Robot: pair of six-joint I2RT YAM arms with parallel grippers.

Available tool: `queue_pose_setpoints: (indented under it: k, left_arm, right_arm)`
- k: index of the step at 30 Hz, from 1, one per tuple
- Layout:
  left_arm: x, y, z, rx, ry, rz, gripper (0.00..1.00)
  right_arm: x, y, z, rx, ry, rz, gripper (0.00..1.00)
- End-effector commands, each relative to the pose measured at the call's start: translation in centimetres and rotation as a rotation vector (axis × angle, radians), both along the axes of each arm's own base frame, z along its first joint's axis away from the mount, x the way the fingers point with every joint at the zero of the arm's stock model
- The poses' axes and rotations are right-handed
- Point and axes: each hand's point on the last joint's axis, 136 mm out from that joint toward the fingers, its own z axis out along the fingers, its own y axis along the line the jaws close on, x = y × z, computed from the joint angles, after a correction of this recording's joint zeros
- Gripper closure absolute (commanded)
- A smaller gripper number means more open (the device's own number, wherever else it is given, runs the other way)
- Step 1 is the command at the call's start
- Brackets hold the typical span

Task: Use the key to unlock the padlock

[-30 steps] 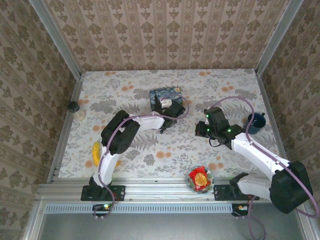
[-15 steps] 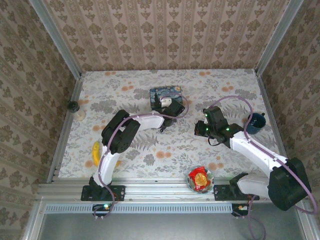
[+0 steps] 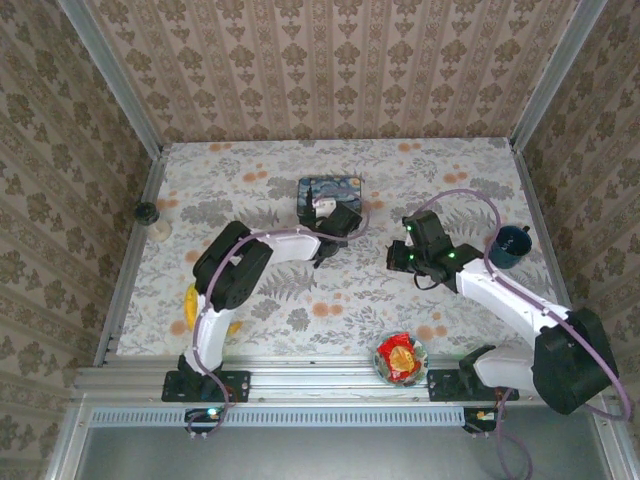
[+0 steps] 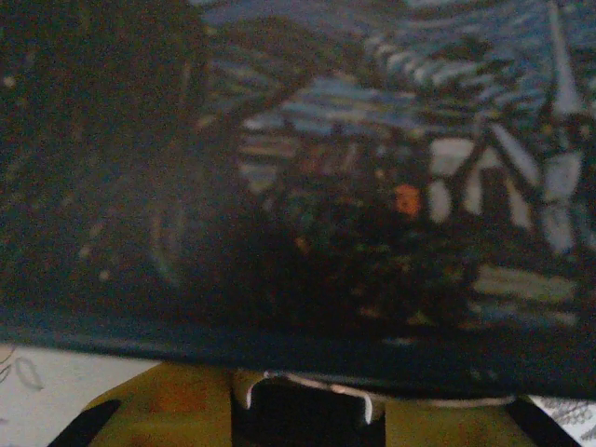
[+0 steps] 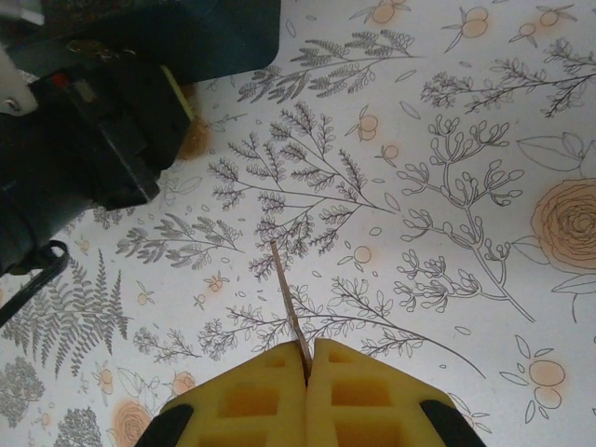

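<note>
Tin box (image 3: 330, 187) lies mid-table toward the far edge. The left gripper (image 3: 332, 215) is touching it; its jaws are unreadable and I cannot place the padlock. Right gripper (image 5: 305, 358), beside it, is clamped on the key (image 5: 285, 291). The thin blade could twist or slip if it meets the keyhole misaligned.

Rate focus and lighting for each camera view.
Top external: even light, sharp, no glare. Left wrist: dark and blurred, the tin too close to focus. Right wrist: bright and crisp, the key in the right gripper sharp against the table.
</note>
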Motion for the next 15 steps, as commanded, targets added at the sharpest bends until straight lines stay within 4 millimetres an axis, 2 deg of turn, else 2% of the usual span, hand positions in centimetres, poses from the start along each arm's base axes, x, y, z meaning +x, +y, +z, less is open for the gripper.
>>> queue_pose_setpoints:
  k: [1, 7, 11, 13, 14, 15]
  left_arm:
    - [-1.2, 1.7, 0.2, -0.034, 0.052, 0.044, 1.00]
    - [-3.0, 3.7, -0.2, -0.085, 0.090, 0.101, 1.00]
    - [-4.1, 5.7, 0.0, -0.119, 0.096, 0.170, 1.00]
    - [-4.8, 6.9, 0.3, -0.144, 0.093, 0.225, 1.00]
    - [-5.1, 7.4, 0.4, -0.156, 0.091, 0.250, 1.00]
    - [-5.6, 7.9, 0.5, -0.172, 0.087, 0.276, 1.00]
  right_arm:
    - [0.3, 1.7, 0.6, 0.002, -0.014, 0.063, 1.00]
    - [0.4, 3.2, -0.8, -0.015, 0.011, 0.090, 1.00]
    - [0.4, 4.3, -1.6, -0.008, 0.022, 0.113, 1.00]
    - [0.4, 5.0, -1.4, 0.021, 0.010, 0.133, 1.00]
    - [0.3, 5.2, -2.3, 0.022, 0.031, 0.144, 1.00]
    - [0.3, 5.5, -2.3, 0.035, 0.026, 0.155, 1.00]
